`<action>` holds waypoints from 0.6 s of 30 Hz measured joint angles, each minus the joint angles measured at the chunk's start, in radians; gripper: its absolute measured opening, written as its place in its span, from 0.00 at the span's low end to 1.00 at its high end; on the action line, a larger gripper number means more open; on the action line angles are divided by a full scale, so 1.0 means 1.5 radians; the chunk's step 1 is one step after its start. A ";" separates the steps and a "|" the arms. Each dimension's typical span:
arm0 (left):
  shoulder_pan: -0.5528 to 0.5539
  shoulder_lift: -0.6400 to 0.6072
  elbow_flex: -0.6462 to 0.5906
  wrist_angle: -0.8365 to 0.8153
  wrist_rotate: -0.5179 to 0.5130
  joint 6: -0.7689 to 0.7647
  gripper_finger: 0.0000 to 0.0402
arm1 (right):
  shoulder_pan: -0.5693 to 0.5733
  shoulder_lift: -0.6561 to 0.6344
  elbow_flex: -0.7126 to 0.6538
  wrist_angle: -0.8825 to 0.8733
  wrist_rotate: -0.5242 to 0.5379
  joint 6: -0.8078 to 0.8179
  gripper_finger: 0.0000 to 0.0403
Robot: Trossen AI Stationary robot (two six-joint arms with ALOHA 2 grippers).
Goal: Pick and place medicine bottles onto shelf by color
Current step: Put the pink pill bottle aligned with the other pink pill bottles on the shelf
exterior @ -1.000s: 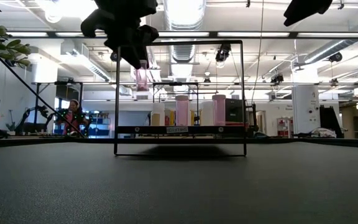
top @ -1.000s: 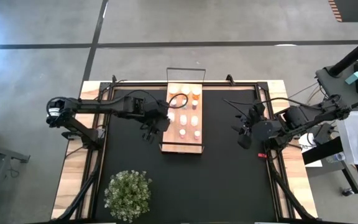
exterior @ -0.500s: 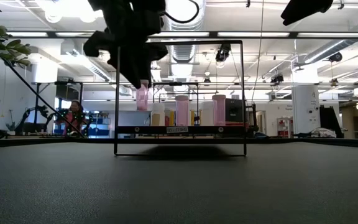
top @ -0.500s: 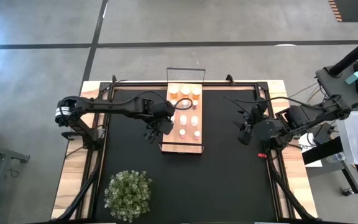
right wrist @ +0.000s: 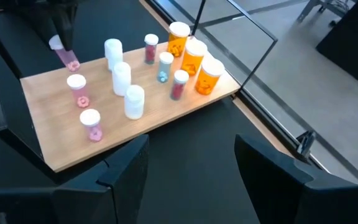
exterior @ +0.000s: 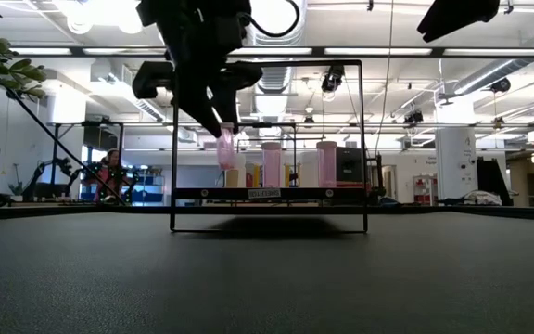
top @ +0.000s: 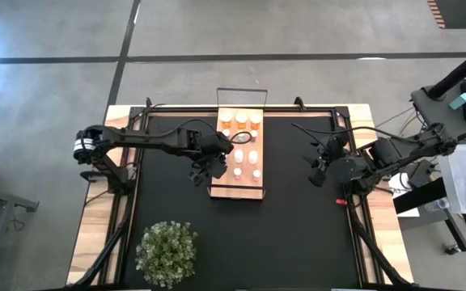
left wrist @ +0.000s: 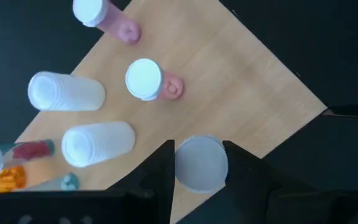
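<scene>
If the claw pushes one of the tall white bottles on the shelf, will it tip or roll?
The white bottle looks tall and narrow on its base, so a push near its top would probably tip it. It is round, so once down it would likely roll on the smooth shelf.

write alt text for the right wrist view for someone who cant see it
A light wooden shelf on a black mat holds small white-capped medicine bottles: three orange ones at one end, white ones in the middle, pink ones at the other. The left claw holds another pink bottle tilted above that end; the right claw's fingers frame the foreground.
</scene>
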State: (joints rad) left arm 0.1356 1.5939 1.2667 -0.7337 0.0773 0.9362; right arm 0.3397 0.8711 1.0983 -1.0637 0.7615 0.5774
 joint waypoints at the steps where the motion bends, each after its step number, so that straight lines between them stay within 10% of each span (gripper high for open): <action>1: 0.000 0.003 -0.001 0.001 0.002 0.004 0.25 | 0.000 0.000 -0.001 0.000 0.000 0.000 0.57; 18: 0.000 0.006 -0.025 0.026 0.018 0.044 0.25 | 0.000 -0.047 -0.017 0.009 0.034 -0.048 0.57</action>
State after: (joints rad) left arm 0.1360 1.6032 1.2293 -0.6941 0.1040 1.0023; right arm 0.3397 0.8000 1.0724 -1.0500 0.8118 0.5051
